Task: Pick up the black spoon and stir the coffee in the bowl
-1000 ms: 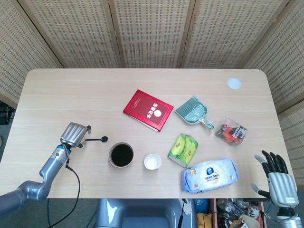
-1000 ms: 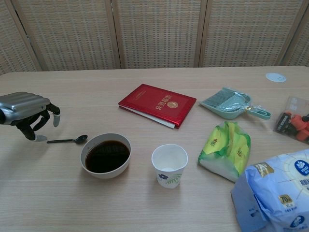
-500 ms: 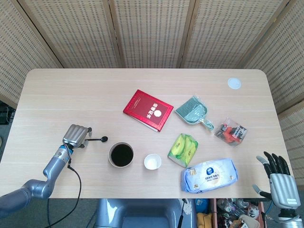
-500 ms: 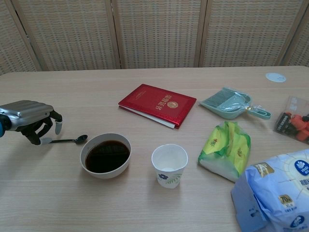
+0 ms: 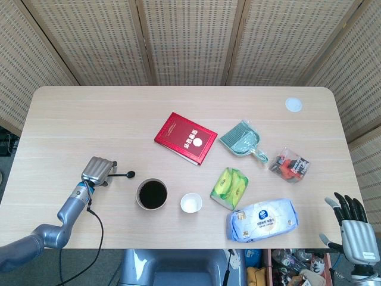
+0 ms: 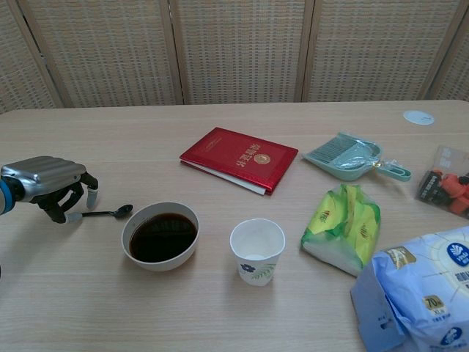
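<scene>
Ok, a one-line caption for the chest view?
Left hand closing over the black spoon handle beside the coffee bowl.

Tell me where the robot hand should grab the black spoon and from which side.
Grip the black spoon by its thin handle end, coming from above on the side away from the bowl. It lies flat with its head toward the bowl, and the left robot hand is already over the handle tip.

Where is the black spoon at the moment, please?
In both views the spoon lies flat on the table's left side, just left of the coffee bowl, its handle end at the left hand's fingertips.
</scene>
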Available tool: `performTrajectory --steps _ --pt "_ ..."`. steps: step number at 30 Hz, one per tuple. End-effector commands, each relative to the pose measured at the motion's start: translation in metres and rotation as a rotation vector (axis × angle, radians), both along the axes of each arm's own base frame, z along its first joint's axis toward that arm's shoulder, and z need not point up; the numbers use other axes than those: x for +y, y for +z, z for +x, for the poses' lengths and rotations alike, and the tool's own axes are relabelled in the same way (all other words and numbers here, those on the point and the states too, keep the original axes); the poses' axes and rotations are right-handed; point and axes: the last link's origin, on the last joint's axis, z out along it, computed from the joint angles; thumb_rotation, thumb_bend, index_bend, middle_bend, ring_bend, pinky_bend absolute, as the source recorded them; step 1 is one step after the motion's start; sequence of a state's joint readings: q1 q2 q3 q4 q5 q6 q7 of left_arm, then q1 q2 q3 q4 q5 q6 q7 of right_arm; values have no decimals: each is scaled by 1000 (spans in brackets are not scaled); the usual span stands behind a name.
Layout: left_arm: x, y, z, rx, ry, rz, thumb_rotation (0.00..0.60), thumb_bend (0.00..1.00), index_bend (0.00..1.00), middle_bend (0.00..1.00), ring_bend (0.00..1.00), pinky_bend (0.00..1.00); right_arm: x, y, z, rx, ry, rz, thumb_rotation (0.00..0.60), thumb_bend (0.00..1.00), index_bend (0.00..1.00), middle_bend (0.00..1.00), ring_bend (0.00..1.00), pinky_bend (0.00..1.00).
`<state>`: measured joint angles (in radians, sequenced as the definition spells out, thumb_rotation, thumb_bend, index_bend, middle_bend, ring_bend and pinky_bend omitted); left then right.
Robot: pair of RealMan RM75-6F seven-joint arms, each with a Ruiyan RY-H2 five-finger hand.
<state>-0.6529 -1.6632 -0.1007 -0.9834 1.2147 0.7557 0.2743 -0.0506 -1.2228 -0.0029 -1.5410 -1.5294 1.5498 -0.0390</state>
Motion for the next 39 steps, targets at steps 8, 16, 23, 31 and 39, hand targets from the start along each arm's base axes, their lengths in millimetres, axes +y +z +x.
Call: performTrajectory --steps 8,16,23,31,39 --pt "0 -4 -4 33 15 -2 600 386 474 729 709 717 0 0 -1 4 -8 7 600 235 218 154 19 93" --pt "1 -7 -5 40 23 -4 600 386 481 729 709 717 2 1 -2 4 -16 4 600 235 218 154 19 93" --pt "1 -9 -6 43 30 -4 600 386 499 729 709 717 3 1 -4 6 -22 3 600 235 218 154 19 93" --pt "-3 -7 -12 55 32 9 600 386 535 736 712 717 0 0 -3 1 -14 7 600 235 218 154 19 93" --pt "-5 -1 -20 49 56 27 600 386 590 764 722 717 -1 -1 -3 -4 -7 12 600 236 218 154 19 93"
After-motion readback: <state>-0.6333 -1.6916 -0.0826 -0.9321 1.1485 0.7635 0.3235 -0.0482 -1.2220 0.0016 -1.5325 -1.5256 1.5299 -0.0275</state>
